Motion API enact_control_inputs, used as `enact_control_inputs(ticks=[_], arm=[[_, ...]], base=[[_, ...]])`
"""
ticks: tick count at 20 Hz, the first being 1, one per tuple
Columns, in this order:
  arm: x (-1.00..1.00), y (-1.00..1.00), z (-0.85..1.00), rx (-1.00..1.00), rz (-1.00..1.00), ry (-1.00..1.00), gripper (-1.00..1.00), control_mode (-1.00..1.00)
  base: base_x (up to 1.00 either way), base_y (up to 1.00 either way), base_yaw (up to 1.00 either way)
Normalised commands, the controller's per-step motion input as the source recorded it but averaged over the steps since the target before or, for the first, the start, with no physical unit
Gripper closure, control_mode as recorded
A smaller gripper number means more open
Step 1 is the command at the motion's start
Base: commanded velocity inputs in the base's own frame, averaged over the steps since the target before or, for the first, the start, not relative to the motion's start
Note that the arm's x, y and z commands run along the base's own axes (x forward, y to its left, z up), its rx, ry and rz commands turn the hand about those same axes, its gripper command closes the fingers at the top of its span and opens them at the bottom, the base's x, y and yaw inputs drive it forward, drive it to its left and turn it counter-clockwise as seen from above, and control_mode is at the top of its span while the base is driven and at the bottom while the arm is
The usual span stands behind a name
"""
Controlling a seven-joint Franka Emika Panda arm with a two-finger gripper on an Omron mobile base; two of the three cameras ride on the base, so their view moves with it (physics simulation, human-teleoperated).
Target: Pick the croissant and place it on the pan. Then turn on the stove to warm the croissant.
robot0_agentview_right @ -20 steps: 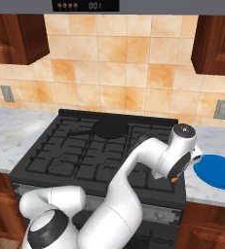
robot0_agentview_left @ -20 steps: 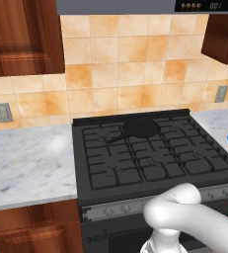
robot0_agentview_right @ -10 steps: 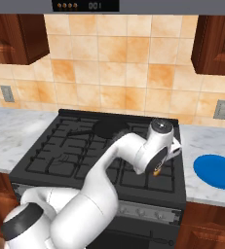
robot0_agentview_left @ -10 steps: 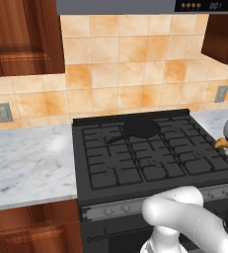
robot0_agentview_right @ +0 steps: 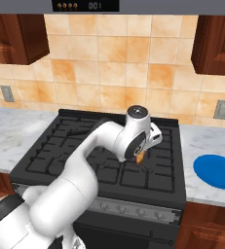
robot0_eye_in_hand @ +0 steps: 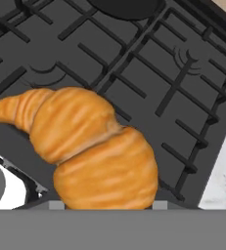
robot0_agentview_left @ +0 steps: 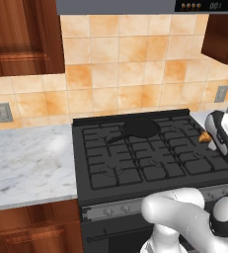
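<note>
The golden croissant (robot0_eye_in_hand: 95,146) is held in my gripper (robot0_agentview_right: 140,156) and hangs a little above the grates. It is a small orange shape (robot0_agentview_left: 204,137) over the right side of the black stove (robot0_agentview_left: 135,163). The round black pan (robot0_agentview_left: 141,128) rests on a rear middle burner, its thin handle pointing left. Close up, the pan's rim (robot0_eye_in_hand: 126,6) lies at the top edge, well beyond the croissant. My fingertips show on either side of the pastry.
A blue plate (robot0_agentview_right: 218,171) lies on the marble counter right of the stove. The grey knob strip (robot0_agentview_right: 133,209) runs along the stove's front. More marble counter (robot0_agentview_left: 26,163) stretches to the left, and the tiled wall stands behind.
The arm has swung left with the croissant, from beside the blue plate over the counter to above the right side of the stove grates.
</note>
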Motion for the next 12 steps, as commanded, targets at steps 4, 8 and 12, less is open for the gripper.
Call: enact_control_inputs(ticks=[4, 8, 12], arm=[[0.1, 0.31, 0.15, 0.0, 0.02, 0.0, 1.0, -1.0], [0.11, 0.34, 0.14, 0.0, 0.01, 0.0, 1.0, -1.0], [0.15, 0.5, 0.17, 0.0, 0.0, 0.0, 1.0, -1.0]], base=[[0.0, 0.0, 0.0], [0.0, 0.0, 0.0], [0.0, 0.0, 0.0]])
